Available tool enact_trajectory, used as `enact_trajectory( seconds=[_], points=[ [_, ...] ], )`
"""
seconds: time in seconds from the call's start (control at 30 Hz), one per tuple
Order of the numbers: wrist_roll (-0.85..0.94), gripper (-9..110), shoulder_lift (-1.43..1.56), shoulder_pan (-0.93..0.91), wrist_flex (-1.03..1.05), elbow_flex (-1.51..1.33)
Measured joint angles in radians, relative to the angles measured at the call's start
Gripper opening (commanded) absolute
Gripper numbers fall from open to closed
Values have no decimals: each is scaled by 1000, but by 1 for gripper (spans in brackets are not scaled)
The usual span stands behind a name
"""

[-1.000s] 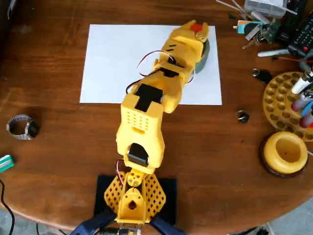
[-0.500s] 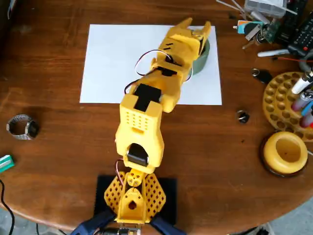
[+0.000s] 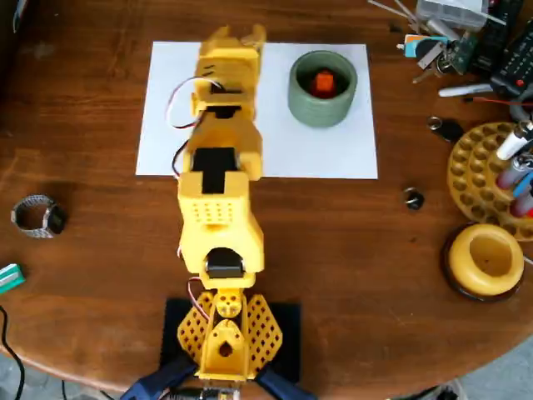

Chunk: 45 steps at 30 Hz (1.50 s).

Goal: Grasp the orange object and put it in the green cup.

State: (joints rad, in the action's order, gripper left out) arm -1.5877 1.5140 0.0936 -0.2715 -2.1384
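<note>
Overhead view shows the orange object (image 3: 323, 82) lying inside the green cup (image 3: 322, 107). The gripper (image 3: 237, 33) holds nothing; its opening is unclear. A careless swing toward the cup could topple it.

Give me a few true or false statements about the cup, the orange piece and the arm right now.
1. The orange piece lies inside the green cup. True.
2. The cup stands on bare wood. False: it stands on the white paper.
3. The gripper hangs over the cup. False: in the overhead view it is left of the cup, over the paper.
4. The gripper holds nothing. True.
5. The yellow dish sits on the paper. False: it sits on the wooden table, at right.
</note>
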Motion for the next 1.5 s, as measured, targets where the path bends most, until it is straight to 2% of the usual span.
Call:
enact_trajectory(
  seconds=[0.2, 0.33, 0.7, 0.93, 1.03, 1.23, 1.5],
  points=[
    [-20, 14, 206, 57, 324, -40],
    [11, 0, 371, 44, 607, -86],
    [123, 0, 1037, -64, 856, -618],
    [144, 0, 1626, -114, 1262, -897],
    [166, 0, 1707, -126, 1414, -948],
    [376, 0, 1744, -206, 1534, -959],
    [884, 0, 1749, -209, 1493, -946]
  ],
)
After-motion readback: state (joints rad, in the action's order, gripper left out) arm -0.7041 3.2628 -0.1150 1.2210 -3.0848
